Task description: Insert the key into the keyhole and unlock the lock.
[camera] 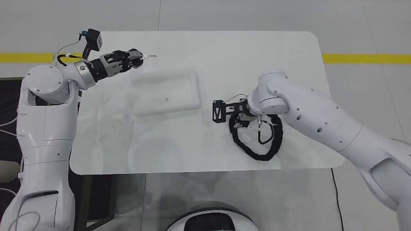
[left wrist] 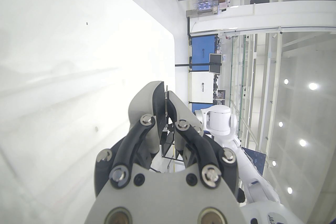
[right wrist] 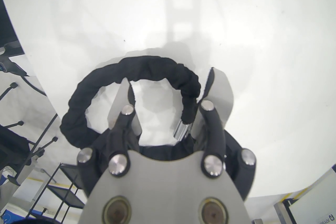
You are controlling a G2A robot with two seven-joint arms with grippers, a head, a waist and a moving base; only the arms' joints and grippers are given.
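The top view places the slim silver metal key (camera: 149,56), jutting from the left gripper (camera: 137,58), over the far left part of the white table (camera: 289,51). It is well apart from the black fabric-sleeved loop lock (camera: 257,144) near the front edge. The left wrist view shows that gripper's fingers clamped on the key, seen edge-on. In the right wrist view, the right gripper (right wrist: 168,75) has its fingers spread wide astride the lock's loop, one seemingly touching the shiny metal end (right wrist: 181,130).

I count one key (left wrist: 166,104), a thin metal blade, and one lock (right wrist: 147,64), a single black fabric-sleeved loop with one shiny metal end (right wrist: 181,130). One white surface (camera: 270,58) carries one flat pale rectangular pad (camera: 165,92). The floor (camera: 257,0) beyond shows one yellow stripe (camera: 359,58). I have two sets of jaws
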